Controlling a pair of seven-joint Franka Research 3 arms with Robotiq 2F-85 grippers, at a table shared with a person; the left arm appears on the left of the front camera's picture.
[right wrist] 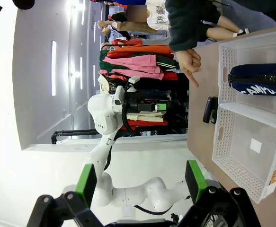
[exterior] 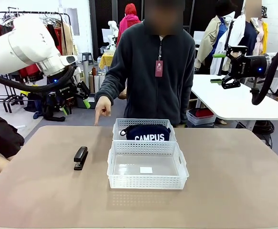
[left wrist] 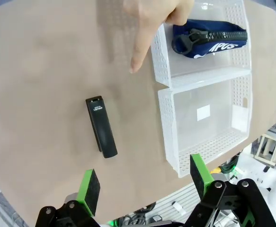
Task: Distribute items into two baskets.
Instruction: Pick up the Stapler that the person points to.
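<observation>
Navy pouch (exterior: 146,132) lodged in twelve-o'clock basket (exterior: 117,125); stapler (exterior: 80,158) laid at nine o'clock of near basket (exterior: 146,181); left gripper (left wrist: 144,172), right gripper (right wrist: 140,171) spread wide.

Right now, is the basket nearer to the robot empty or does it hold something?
Empty. The near basket has a bare bottom with just a small white label; the navy pouch lies in the far basket.

White "CAMPUS" stands on the navy pouch (exterior: 146,132) in the far basket (exterior: 117,125). The stapler (left wrist: 101,126) carries small white print near one end, too small to read. The label (exterior: 146,170) in the near basket (exterior: 113,177) shows no legible writing.
</observation>
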